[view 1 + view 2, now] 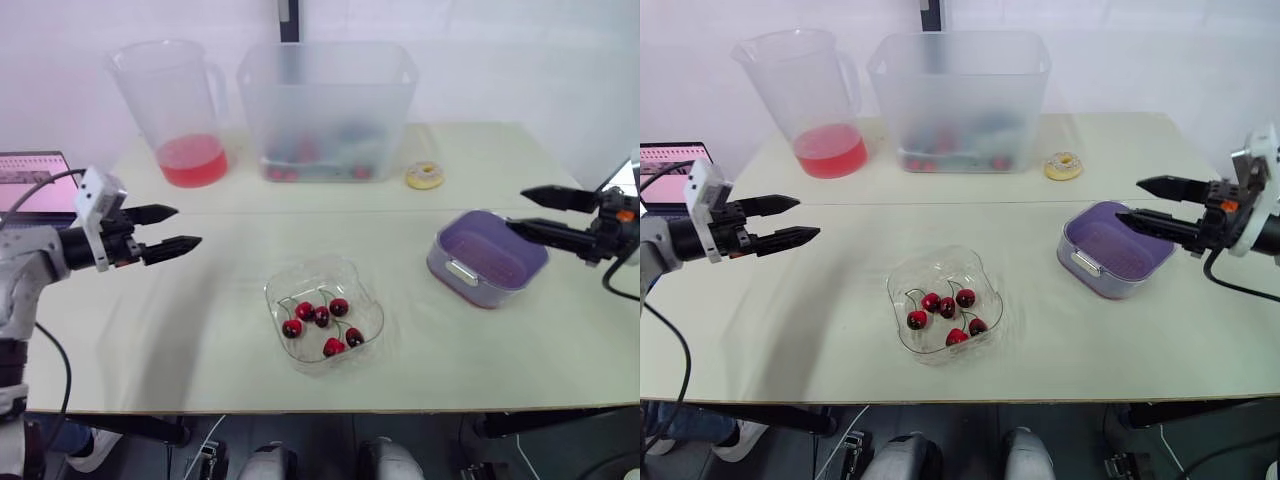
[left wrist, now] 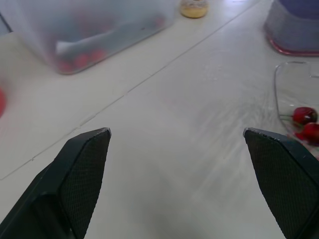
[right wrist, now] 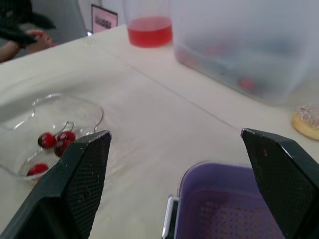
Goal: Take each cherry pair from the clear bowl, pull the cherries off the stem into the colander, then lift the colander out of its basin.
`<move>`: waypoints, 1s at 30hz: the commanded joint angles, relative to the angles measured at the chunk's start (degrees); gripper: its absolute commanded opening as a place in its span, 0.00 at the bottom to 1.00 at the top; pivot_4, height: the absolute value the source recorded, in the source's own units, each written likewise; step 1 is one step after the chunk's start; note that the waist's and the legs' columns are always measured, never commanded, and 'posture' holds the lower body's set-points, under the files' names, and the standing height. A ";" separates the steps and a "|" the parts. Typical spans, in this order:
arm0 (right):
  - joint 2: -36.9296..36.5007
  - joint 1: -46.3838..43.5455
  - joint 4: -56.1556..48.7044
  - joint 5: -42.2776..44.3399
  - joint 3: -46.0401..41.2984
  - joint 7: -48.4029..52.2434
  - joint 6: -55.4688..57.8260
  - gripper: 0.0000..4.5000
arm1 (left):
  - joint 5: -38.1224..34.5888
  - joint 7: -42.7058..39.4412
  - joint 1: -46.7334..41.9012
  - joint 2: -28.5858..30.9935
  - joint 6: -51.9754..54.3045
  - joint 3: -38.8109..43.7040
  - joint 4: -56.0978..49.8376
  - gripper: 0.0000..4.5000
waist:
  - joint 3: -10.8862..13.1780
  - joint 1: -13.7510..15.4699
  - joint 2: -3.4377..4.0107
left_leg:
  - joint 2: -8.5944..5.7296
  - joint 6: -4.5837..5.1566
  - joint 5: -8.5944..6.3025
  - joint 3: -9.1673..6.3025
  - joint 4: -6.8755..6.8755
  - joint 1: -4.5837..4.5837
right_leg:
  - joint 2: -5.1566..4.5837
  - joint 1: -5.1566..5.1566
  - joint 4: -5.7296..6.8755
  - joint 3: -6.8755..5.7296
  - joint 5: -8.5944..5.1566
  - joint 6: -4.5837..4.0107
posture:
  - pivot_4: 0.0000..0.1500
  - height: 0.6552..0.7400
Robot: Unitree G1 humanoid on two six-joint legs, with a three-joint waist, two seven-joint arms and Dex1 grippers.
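Materials noted: the clear bowl [image 1: 300,268] is transparent plastic, glossy, with highlights along its wavy rim. The cherries [image 1: 322,316] have smooth, glossy skins. The colander [image 1: 490,262] is opaque purple plastic, matt, with a finely perforated floor; its handle [image 1: 461,271] looks shiny, metal-like. The table [image 1: 200,330] has a smooth, matt cream top. The pitcher [image 1: 165,85] and tub [image 1: 325,90] are frosted translucent plastic. The left gripper [image 1: 188,226] has black, matt pads [image 2: 84,169] with a fine cross-hatched texture.

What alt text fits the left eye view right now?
The left end effector and right end effector hover open over a pale table, either side of a clear bowl holding stemmed red cherries. The purple colander near the right one looks empty. Behind stand a pitcher of red liquid, a frosted bin and a doughnut.
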 commanded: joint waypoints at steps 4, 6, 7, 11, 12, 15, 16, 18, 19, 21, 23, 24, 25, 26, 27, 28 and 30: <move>-0.86 -7.55 -14.31 2.90 8.82 -2.25 6.54 1.00 | -8.09 -9.62 -4.83 3.85 7.40 -3.04 -14.22 1.00 | 0.02 -0.13 -0.02 | 0.02 0.00 0.00 -0.01 0.01 -0.06 | 0.01 -0.06 0.00 0.01 0.00 0.00 | 1.00 0.39; -0.04 -10.05 -18.19 1.34 13.09 -5.12 8.28 1.00 | -7.89 -11.77 -2.97 5.71 7.42 -4.73 -18.73 1.00 | 0.01 -0.39 0.01 | 0.02 0.00 0.00 -0.01 -0.01 -0.06 | 0.01 -0.07 -0.01 0.02 0.00 0.00 | 1.00 0.39; 1.63 -11.69 -20.31 1.64 14.88 -6.72 9.04 1.00 | -9.83 -11.58 -2.61 5.65 9.04 -4.64 -21.47 1.00 | 0.01 -0.36 0.02 | 0.02 0.00 0.00 -0.01 -0.03 -0.04 | 0.01 -0.07 -0.01 0.02 0.00 0.00 | 1.00 0.39; 7.07 -21.90 -24.49 2.83 26.45 -9.03 18.54 1.00 | -12.06 -9.77 0.08 4.99 10.23 -4.07 -28.09 1.00 | 0.07 -0.54 0.00 | 0.03 -0.01 0.00 0.00 0.07 -0.03 | 0.02 -0.07 0.04 0.07 0.00 -0.01 | 1.00 0.39; 7.69 -24.51 -24.84 0.94 30.44 -8.97 20.21 1.00 | -11.75 -8.33 0.57 3.72 9.15 -3.46 -28.06 1.00 | 0.07 -0.52 -0.01 | 0.03 -0.01 0.00 -0.02 0.08 -0.08 | 0.02 -0.11 0.05 0.08 0.00 -0.01 | 1.00 0.39; 13.76 -32.01 -23.52 -6.62 42.32 -10.63 20.42 1.00 | -11.00 -5.21 4.97 0.97 7.17 -0.82 -26.40 1.00 | 0.06 -0.44 -0.01 | 0.01 0.00 0.00 -0.05 0.10 -0.09 | 0.03 -0.12 0.06 0.08 -0.01 -0.02 | 1.00 0.39; 14.79 -33.80 -23.19 -9.23 46.29 -10.37 20.31 1.00 | -10.52 -5.11 7.15 0.88 6.34 -0.15 -26.81 1.00 | 0.07 -0.49 -0.03 | 0.01 0.00 0.00 -0.02 0.10 -0.09 | 0.02 -0.14 0.09 0.08 -0.01 -0.02 | 1.00 0.39; 16.32 -35.91 -22.51 -13.75 52.59 -10.15 20.09 1.00 | -11.51 -3.57 10.12 0.08 6.37 1.84 -28.11 1.00 | 0.07 -0.36 -0.08 | 0.00 0.01 0.00 -0.05 0.11 -0.22 | 0.03 -0.25 0.11 0.07 -0.01 -0.01 | 1.00 0.39; 17.07 -37.22 -21.97 -16.00 56.44 -10.07 21.03 1.00 | -11.55 -2.81 12.14 -0.08 6.08 2.82 -29.15 1.00 | 0.06 -0.23 -0.10 | -0.01 0.02 -0.01 -0.05 0.12 -0.29 | 0.02 -0.32 0.11 0.07 -0.01 -0.01 | 1.00 0.39; 18.36 -39.16 -20.69 -20.03 62.22 -10.98 23.21 1.00 | -11.16 -1.54 15.26 -0.14 5.56 4.01 -30.95 1.00 | 0.06 -0.26 -0.11 | -0.02 0.04 -0.02 -0.08 0.24 -0.56 | 0.01 -0.49 0.15 0.06 0.00 -0.01 | 1.00 0.39; 20.59 -40.22 -19.60 -21.11 64.38 -11.97 26.52 1.00 | -11.20 -0.24 17.74 -0.31 5.42 5.01 -32.59 1.00 | 0.05 -0.31 -0.12 | -0.05 0.05 -0.02 -0.12 0.35 -0.74 | -0.01 -0.60 0.14 0.05 0.00 -0.01 | 1.00 0.39; 21.48 -40.40 -19.30 -21.21 64.50 -12.07 27.49 1.00 | -11.55 0.41 18.54 -0.39 5.63 5.38 -33.12 1.00 | 0.05 -0.24 -0.12 | -0.05 0.05 -0.02 -0.12 0.37 -0.74 | -0.01 -0.60 0.14 0.05 0.00 -0.02 | 1.00 0.39; 22.05 -40.67 -19.07 -21.79 65.04 -12.04 27.74 1.00 | -12.21 1.19 19.28 -0.48 6.30 5.80 -33.57 1.00 | 0.05 -0.21 -0.12 | -0.05 0.05 -0.02 -0.14 0.38 -0.75 | -0.01 -0.60 0.15 0.03 0.00 -0.02 | 1.00 0.39; 22.56 -40.88 -18.63 -22.57 65.87 -12.10 28.03 1.00 | -12.67 1.92 20.22 -0.57 6.75 6.25 -34.13 1.00 | 0.05 -0.26 -0.12 | -0.05 0.04 -0.02 -0.17 0.39 -0.76 | -0.01 -0.60 0.16 0.01 0.00 -0.02 | 1.00 0.39; 22.94 -40.81 -18.05 -23.63 67.05 -12.24 27.91 0.94 | -13.43 3.05 21.23 -0.82 7.54 6.90 -34.72 1.00 | 0.05 -0.29 -0.12 | -0.04 0.04 -0.02 -0.18 0.39 -0.76 | 0.00 -0.60 0.16 0.01 0.00 -0.02 | 1.00 0.39; 23.24 -40.67 -17.50 -24.49 67.99 -12.33 27.76 0.87 | -13.99 4.02 22.02 -1.00 8.09 7.52 -35.24 1.00 | 0.05 -0.40 -0.12 | -0.04 0.04 -0.02 -0.19 0.39 -0.76 | 0.00 -0.60 0.16 0.00 0.00 -0.02 | 1.00 0.39; 23.46 -40.39 -16.97 -25.61 69.04 -12.05 27.41 0.70 | -14.91 5.34 22.93 -1.12 8.77 8.36 -35.94 1.00 | 0.05 -0.45 -0.12 | -0.04 0.04 -0.02 -0.19 0.38 -0.74 | 0.00 -0.59 0.15 0.00 0.00 -0.02 | 1.00 0.39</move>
